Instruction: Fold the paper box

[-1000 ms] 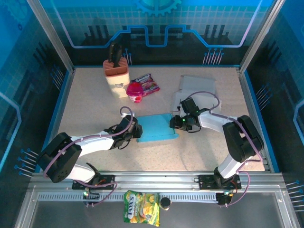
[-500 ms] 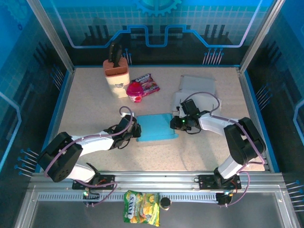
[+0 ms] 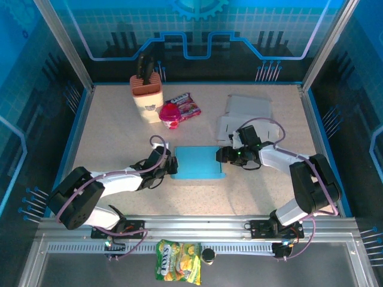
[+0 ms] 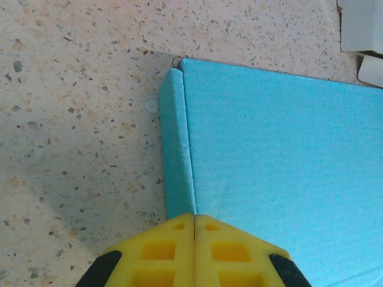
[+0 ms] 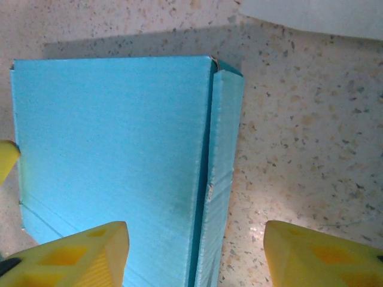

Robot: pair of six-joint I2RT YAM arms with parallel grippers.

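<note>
Tabletop [image 3: 119, 137] held paper box [image 3: 197, 161] flat at centre in top view, left gripper [image 3: 172, 166] at its left edge, right gripper [image 3: 221, 155] at its right edge. Left wrist view: yellow fingers [image 4: 161, 254] were pressed together at the crease beside narrow flap [image 4: 176, 155]; whether they pinched paper was unclear. Right wrist view: fingertips [image 5: 78, 254] stood apart, folded side flap [image 5: 222, 149] between them.

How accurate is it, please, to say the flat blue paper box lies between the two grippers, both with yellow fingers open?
Not quite: the left gripper is shut, its yellow fingers pressed together at the edge of the flat blue paper box, as the left wrist view shows. The right gripper is open; the box lies between them.
</note>
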